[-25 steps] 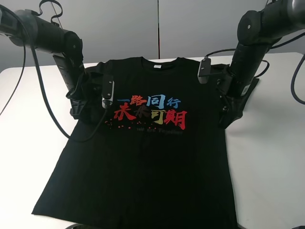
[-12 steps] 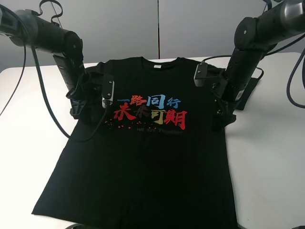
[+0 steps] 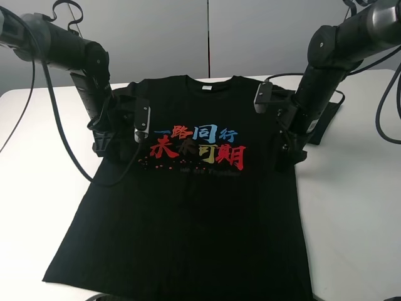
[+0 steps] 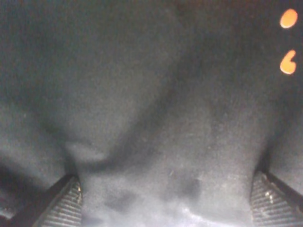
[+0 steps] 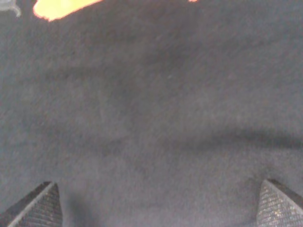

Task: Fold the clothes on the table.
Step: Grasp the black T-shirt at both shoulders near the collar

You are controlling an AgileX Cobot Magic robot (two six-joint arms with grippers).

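Hiding T-shirt (image 3: 200,213) sleeves: left hand (image 3: 108,149), right hand (image 3: 287,162); hem seemingly cropped.

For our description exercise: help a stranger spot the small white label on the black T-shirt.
On the large white table lies a black short-sleeved T-shirt, front up. At its far edge, just inside the round collar, sits the small white label. It is plain white, unlike the red, blue and yellow characters on the chest.

Upper row (image 3: 195,133): I am reading 一路同行, red and blue, on the black T-shirt (image 3: 188,219).
Lower row (image 3: 199,155): I am making out 未来可期, red and yellow.
Small line (image 3: 210,171): I am finding it too blurred to read.
Neck tag (image 3: 206,88): I am seeing it too small to read.
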